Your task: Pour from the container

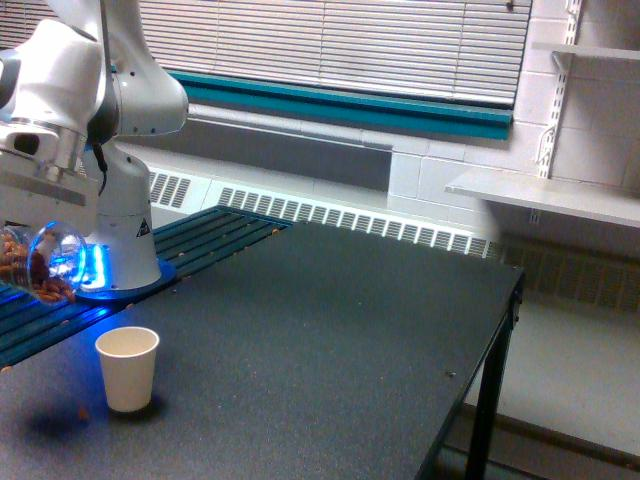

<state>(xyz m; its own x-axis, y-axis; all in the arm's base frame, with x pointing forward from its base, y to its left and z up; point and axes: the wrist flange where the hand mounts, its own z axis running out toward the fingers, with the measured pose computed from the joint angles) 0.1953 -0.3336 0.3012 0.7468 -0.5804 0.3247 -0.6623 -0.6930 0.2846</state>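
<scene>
The container (38, 266), a clear cup with brown nuts inside, hangs tilted on its side at the exterior view's left, above and to the left of the paper cup (127, 368). My gripper (46, 230) is shut on it from the side; the fingers are largely hidden behind the container and the hand. The paper cup stands upright on the dark table (330, 340). One small brown nut (81, 411) lies on the table just left of the paper cup's base.
The arm's white base (125, 240) stands on a blue-lit slatted platform (200, 240) behind the cup. The table's edge (470, 400) drops off at the right. A radiator and a blinded window line the back wall, with a shelf (545, 195) at right.
</scene>
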